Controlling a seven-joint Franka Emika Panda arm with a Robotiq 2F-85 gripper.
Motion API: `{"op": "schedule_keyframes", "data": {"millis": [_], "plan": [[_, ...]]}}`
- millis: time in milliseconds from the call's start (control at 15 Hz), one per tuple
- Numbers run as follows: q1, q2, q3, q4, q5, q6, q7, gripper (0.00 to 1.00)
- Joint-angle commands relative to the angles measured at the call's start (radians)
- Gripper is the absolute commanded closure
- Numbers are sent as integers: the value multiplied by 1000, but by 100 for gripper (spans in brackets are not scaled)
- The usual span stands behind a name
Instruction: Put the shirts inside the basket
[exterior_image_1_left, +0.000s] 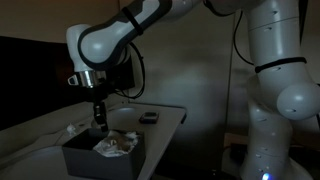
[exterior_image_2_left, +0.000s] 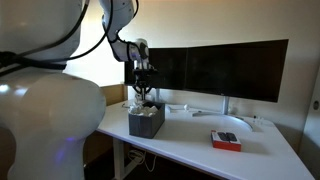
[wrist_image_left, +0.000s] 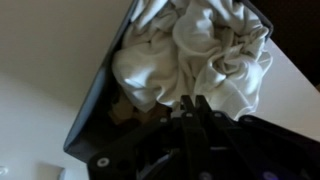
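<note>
A dark basket stands on the white desk; it also shows in an exterior view and in the wrist view. Crumpled white shirts lie inside it, and they show in an exterior view. My gripper hangs just above the basket in both exterior views. In the wrist view its fingers are pressed together with nothing between them, right over the cloth.
The white desk carries a wide dark monitor at the back and a small red and white box with a dark object on it. A small dark item lies on the desk behind the basket.
</note>
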Motion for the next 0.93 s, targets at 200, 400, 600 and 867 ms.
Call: {"op": "schedule_keyframes", "data": {"millis": [200, 400, 600, 867], "plan": [[-25, -20, -34, -27, -93, -12, 74, 90], [-29, -18, -29, -51, -77, -4, 51, 66], [-25, -42, -22, -85, -83, 3, 37, 53], [-17, -89, -7, -77, -104, -11, 27, 29]]}}
